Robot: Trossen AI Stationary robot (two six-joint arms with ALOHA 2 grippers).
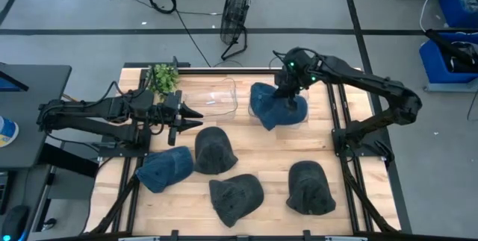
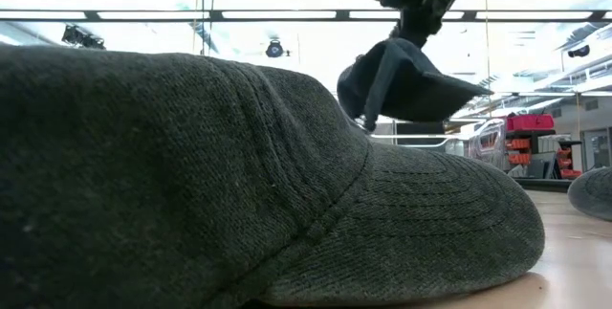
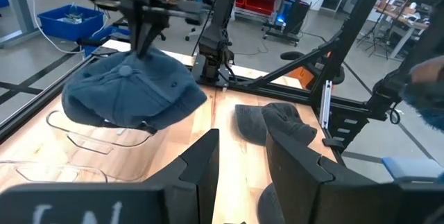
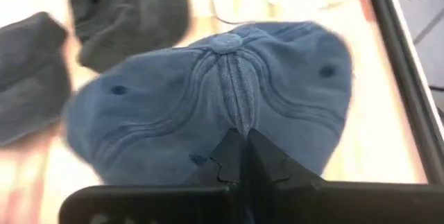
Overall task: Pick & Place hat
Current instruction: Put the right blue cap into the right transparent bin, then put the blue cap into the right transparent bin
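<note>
Pickup looks done: right claw is clenched on the blue hat, apparently clear of the table; placing remains. Left claw waits released.

Right arm stretched in from the right, elbow bent, right end effector pointing down at far centre, fingers pinched together. Left arm raised at left; left end effector apparently parted.

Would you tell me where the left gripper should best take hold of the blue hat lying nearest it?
Probably the crown's top, from straight above: the blue hat lies dome-up, offering loose fabric to pinch. The left gripper is open beside it.
</note>
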